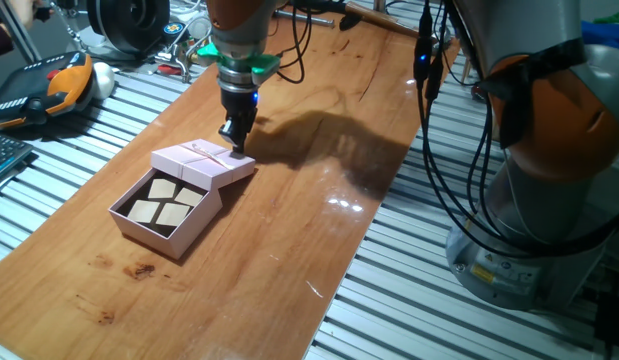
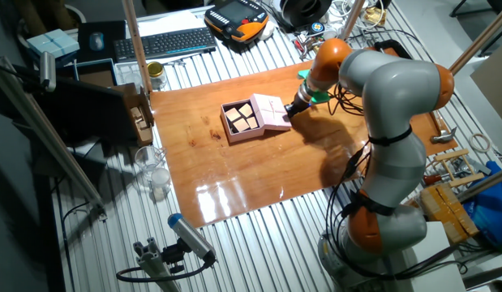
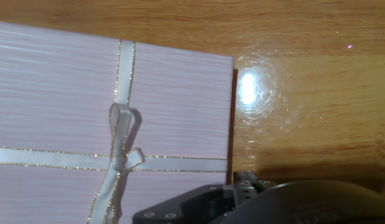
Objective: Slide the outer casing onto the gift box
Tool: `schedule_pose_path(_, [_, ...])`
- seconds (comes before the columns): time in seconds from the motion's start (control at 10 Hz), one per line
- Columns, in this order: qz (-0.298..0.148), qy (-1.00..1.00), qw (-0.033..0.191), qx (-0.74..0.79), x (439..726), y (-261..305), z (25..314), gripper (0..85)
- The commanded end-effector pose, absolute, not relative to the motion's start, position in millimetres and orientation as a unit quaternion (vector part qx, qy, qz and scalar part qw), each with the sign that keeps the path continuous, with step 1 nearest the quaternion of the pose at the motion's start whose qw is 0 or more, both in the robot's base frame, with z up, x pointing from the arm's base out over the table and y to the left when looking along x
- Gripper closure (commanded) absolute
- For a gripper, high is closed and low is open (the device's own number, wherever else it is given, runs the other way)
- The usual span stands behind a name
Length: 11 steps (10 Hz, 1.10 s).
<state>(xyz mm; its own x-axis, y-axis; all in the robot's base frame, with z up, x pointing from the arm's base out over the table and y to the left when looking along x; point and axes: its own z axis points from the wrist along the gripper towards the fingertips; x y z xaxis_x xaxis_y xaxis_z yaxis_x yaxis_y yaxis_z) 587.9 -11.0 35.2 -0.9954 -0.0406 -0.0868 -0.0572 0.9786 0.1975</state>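
Observation:
The outer casing [image 1: 204, 163], a flat pale pink lid with a crossed ribbon and small bow, lies partly over the far end of the gift box [image 1: 157, 228]; it also shows in the other fixed view [image 2: 269, 111] and fills the hand view [image 3: 61, 99]. The gift box is an open pink tray, dark inside, with four tan squares [image 1: 165, 201] uncovered. My gripper [image 1: 236, 146] points down at the casing's far edge with its fingers together, touching or just beside that edge. It holds nothing. In the hand view only the finger base [image 3: 245, 183] shows, beside the casing's edge.
The wooden board [image 1: 319, 150] lies on a slatted metal table. A keyboard [image 2: 165, 42], an orange-and-black pendant [image 2: 237, 16], cables and tools lie beyond the board's far edge. The arm's base [image 2: 380, 227] stands off the board's side. A jar [image 2: 156, 75] stands near the board's corner.

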Motion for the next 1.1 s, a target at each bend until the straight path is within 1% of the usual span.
schedule_pose_path(0.0, [0.098,0.994,0.036,-0.023,588,-9,36,85.0])
schedule_pose_path(0.2, [0.097,0.995,0.033,-0.022,588,-6,38,85.0])
schedule_pose_path(1.0, [0.099,0.994,0.033,-0.014,587,5,42,85.0])
